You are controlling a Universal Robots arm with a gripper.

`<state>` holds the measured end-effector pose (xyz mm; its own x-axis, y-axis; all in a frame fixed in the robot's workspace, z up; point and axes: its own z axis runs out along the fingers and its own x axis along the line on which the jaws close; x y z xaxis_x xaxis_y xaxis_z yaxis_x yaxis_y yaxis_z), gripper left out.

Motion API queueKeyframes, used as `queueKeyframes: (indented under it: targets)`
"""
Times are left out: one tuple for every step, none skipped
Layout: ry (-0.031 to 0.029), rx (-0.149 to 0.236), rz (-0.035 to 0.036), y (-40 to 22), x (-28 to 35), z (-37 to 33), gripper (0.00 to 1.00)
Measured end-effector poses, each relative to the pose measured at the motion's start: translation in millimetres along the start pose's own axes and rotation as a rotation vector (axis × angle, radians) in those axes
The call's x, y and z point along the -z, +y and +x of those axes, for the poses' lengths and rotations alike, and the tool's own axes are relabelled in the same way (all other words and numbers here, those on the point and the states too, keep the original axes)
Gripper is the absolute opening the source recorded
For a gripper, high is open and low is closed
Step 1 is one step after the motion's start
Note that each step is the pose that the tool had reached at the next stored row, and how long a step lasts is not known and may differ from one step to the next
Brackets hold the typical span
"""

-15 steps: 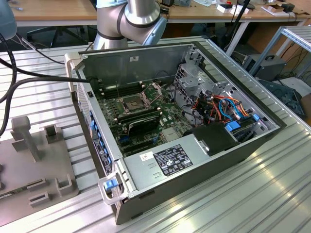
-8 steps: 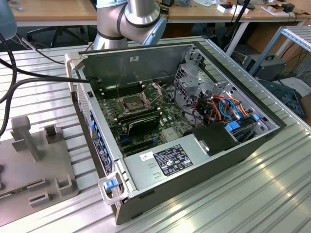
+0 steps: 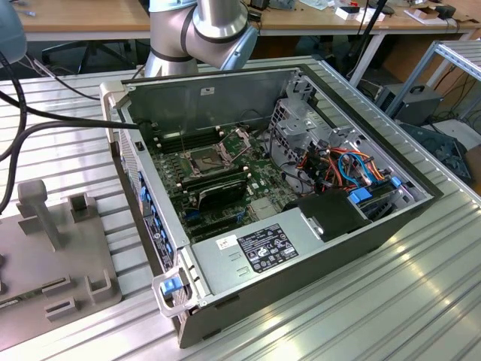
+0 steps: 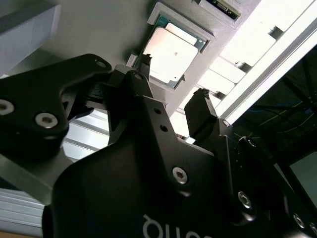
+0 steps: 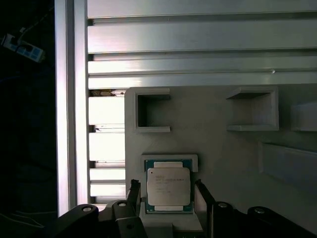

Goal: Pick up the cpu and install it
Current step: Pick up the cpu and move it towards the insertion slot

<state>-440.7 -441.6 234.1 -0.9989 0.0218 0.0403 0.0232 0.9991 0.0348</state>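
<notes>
Ribbed aluminium table [image 3: 376, 301], wooden benches [image 3: 83, 15] behind, cpu [image 5: 168, 186] in recess of grey tray [image 5: 208, 129], hand [image 5: 167, 188] apart astride it

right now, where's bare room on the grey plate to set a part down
Bare: the plate between one bracket and the other bracket, and the stretch from them to the cpu. Crowded: the open claw flanks the cpu.

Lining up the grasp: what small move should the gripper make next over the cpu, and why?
Probably ease straight down, jaws open. In the first wrist view the cpu lies flat in its recess on the grey fixture plate, and the open gripper has one finger on each side of it, roughly centred, so no sideways correction looks needed.
</notes>
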Motion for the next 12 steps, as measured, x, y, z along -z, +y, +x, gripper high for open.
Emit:
queueKeyframes:
  targets:
    - [0.0001,0.000,0.0001,0.0,0.1,-0.3,0.56]
    - [0.0002,0.000,0.0002,-0.1,0.1,-0.5,0.56]
    - [0.0002,0.000,0.0002,-0.1,0.0,-0.6,0.56]
    - [0.0002,0.000,0.0002,-0.1,0.0,-1.1,0.56]
    - [0.0002,0.000,0.0002,-0.1,0.0,-1.2,0.56]
    - [0.0003,0.000,0.0002,-0.1,0.0,-1.2,0.56]
    - [0.0003,0.000,0.0003,-0.1,-0.1,-1.2,0.56]
    - [0.0002,0.000,0.0002,0.0,-0.5,-1.2,0.56]
    - [0.0001,0.000,0.0002,-0.1,-1.2,-1.2,0.56]
    - [0.0003,0.000,0.0002,-0.1,-1.6,-1.2,0.56]
    - [0.0004,0.000,0.0003,-0.2,-2.1,-1.2,0.56]
    - [0.0004,0.000,0.0003,-0.2,-2.3,-1.2,0.56]
